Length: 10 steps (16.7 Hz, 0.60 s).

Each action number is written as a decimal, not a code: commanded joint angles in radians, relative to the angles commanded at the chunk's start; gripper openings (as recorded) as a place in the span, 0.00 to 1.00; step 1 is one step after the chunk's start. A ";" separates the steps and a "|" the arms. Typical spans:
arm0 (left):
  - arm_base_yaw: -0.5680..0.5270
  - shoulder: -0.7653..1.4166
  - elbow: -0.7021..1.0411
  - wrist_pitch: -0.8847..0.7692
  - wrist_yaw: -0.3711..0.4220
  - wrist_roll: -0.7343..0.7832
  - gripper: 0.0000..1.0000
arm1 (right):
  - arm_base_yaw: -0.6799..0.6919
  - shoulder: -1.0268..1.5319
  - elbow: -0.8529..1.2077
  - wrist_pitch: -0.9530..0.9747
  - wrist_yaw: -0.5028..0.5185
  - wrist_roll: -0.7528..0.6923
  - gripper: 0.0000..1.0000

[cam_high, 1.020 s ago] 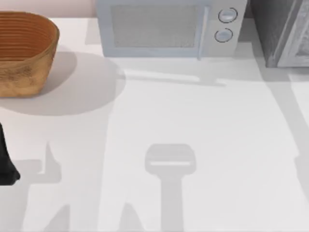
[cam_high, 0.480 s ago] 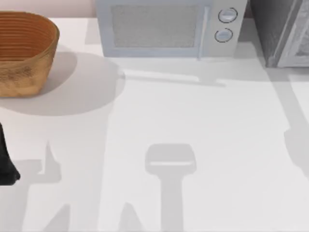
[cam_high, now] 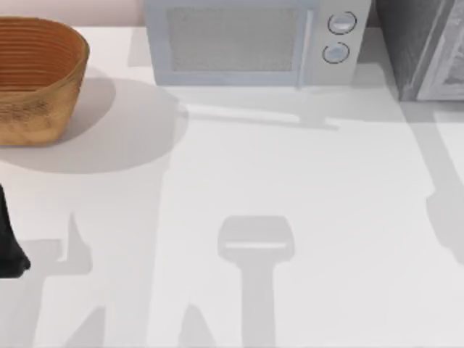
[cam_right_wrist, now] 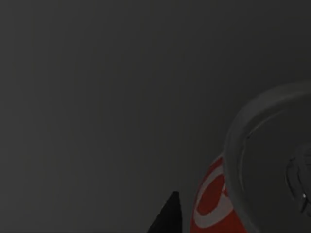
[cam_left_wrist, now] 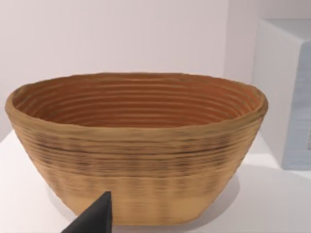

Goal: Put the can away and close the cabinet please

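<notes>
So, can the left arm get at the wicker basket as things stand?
Likely yes: the left arm sits at the left edge of the table, near the wicker basket, with nothing standing between them.

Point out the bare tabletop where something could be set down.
The widest bare patch of the table lies in front of the microwave, running from the basket at the left to the cabinet at the right. The back edge is crowded by those three. The left arm sits at the left edge.

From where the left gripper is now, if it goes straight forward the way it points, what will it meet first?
Most likely the wicker basket: in the left wrist view its outer wall stands directly ahead of the left gripper's dark fingertip, with bare table between them. How wide that gap is cannot be judged.
</notes>
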 joint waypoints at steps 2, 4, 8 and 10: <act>0.000 0.000 0.000 0.000 0.000 0.000 1.00 | 0.000 0.000 0.000 0.000 0.000 0.000 0.38; 0.000 0.000 0.000 0.000 0.000 0.000 1.00 | 0.000 0.000 0.000 0.000 0.000 0.000 0.53; 0.000 0.000 0.000 0.000 0.000 0.000 1.00 | 0.000 0.000 0.000 0.000 0.000 0.000 0.83; 0.000 0.000 0.000 0.000 0.000 0.000 1.00 | 0.000 0.000 0.000 0.000 0.000 0.000 0.98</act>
